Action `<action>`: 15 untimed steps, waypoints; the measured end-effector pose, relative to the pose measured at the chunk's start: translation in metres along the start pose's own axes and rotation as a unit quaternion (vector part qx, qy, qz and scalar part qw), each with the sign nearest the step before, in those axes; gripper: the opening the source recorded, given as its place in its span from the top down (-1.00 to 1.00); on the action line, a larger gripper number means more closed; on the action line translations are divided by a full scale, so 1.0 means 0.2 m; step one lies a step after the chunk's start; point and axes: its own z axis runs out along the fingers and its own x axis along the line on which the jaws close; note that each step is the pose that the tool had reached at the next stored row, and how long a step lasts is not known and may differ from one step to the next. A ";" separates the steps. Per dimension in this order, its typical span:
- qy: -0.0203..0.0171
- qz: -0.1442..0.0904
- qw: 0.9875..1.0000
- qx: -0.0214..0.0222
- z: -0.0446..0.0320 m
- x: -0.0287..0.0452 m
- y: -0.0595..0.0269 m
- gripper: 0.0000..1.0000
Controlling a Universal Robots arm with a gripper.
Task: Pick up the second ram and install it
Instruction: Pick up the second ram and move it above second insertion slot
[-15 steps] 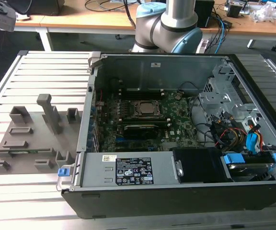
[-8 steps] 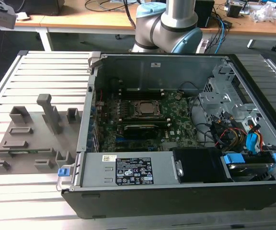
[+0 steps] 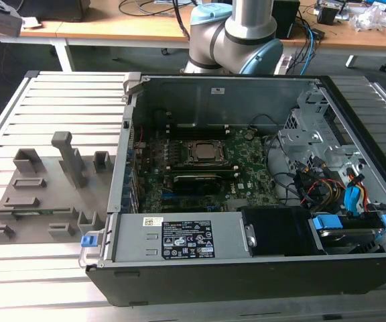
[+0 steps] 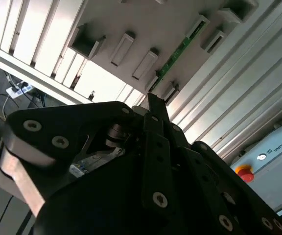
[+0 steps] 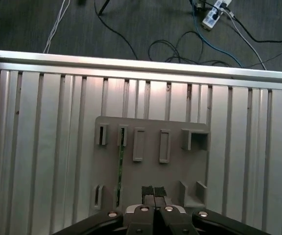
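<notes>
Second ram [image 5: 121, 159]: edge-on, largely sunk in grey holder [image 5: 151, 174], exterior view's lower left. Open computer case [image 3: 213, 285] beside it. Gripper [image 5: 153, 191]: jaws together, empty, clear of ram.

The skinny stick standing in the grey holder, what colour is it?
Green. The second ram shows its colour best in the second wrist view.
</notes>
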 end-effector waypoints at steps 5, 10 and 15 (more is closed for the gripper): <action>0.002 -0.036 0.999 -0.001 0.000 0.000 0.000 0.79; 0.003 -0.061 0.998 -0.001 0.000 0.000 0.000 0.79; 0.002 -0.053 0.999 -0.001 0.002 -0.001 0.000 0.79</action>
